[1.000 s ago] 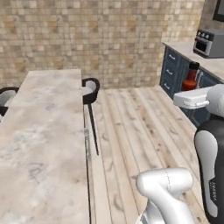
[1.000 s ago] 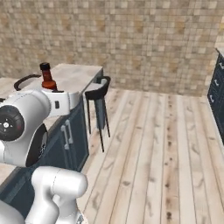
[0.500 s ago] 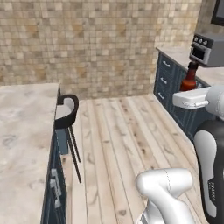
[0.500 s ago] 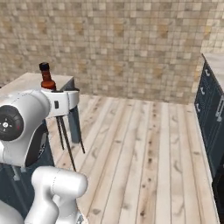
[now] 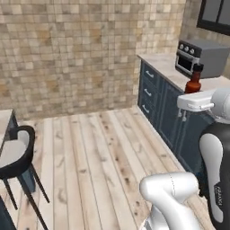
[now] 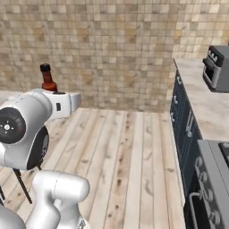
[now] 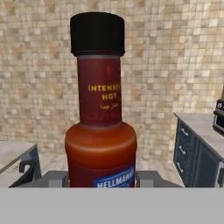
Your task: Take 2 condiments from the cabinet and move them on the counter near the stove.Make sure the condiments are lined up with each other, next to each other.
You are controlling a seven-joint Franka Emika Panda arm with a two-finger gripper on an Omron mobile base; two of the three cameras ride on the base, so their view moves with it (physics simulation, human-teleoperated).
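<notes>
Slim red hot-sauce bottle with black cap [image 7: 101,113] upright, clamped low between jaws of two-finger gripper [image 7: 101,181]. Bottle carried in air above wooden floor, apart from beige marbled stone counter [image 6: 203,112].

Risk: tall bottle gripped near base (top-heavy) could tip or slip if base turns sharply or arm swings fast. Could also knock grey boxy toaster oven [image 5: 201,57] on approach.

Arm folded close over base, hand level at shoulder height, bottle vertical [image 5: 193,81].
</notes>
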